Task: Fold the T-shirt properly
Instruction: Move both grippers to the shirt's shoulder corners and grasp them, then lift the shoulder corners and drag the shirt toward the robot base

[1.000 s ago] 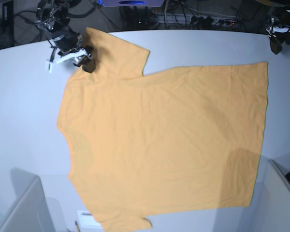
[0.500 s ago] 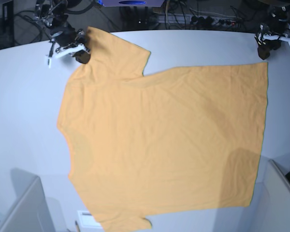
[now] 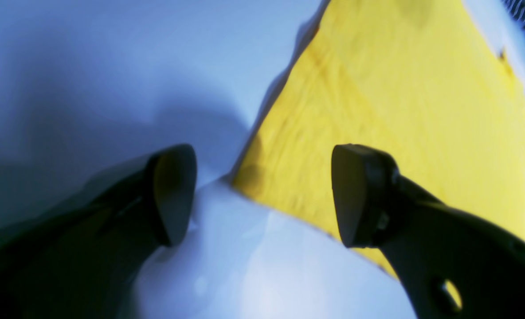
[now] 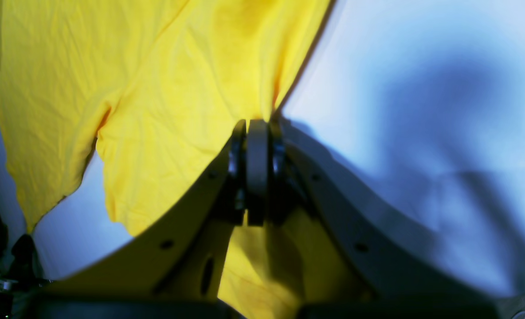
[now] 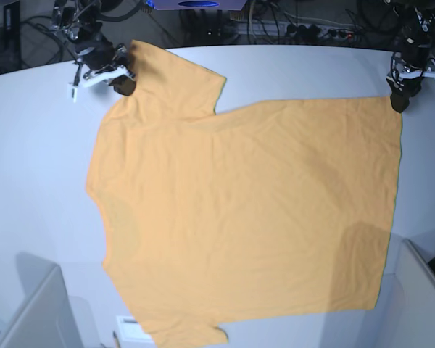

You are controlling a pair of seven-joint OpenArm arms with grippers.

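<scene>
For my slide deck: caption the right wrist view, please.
Right gripper shut on the edge of the T-shirt, which lies on the white table.

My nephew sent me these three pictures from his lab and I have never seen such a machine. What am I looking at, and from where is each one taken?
It is a robot with two arms, each ending in a two-fingered gripper. One picture looks down on the whole white table from above; the other two come from small cameras on the arms' wrists, looking past the fingers.

On the table lies a light-orange T-shirt, spread flat. In the wrist views it looks bright yellow.

The right gripper, at the overhead view's upper left, is shut, pinching the edge of a sleeve. The left gripper, at the upper right, is open over the shirt's bottom corner and holds nothing.
</scene>
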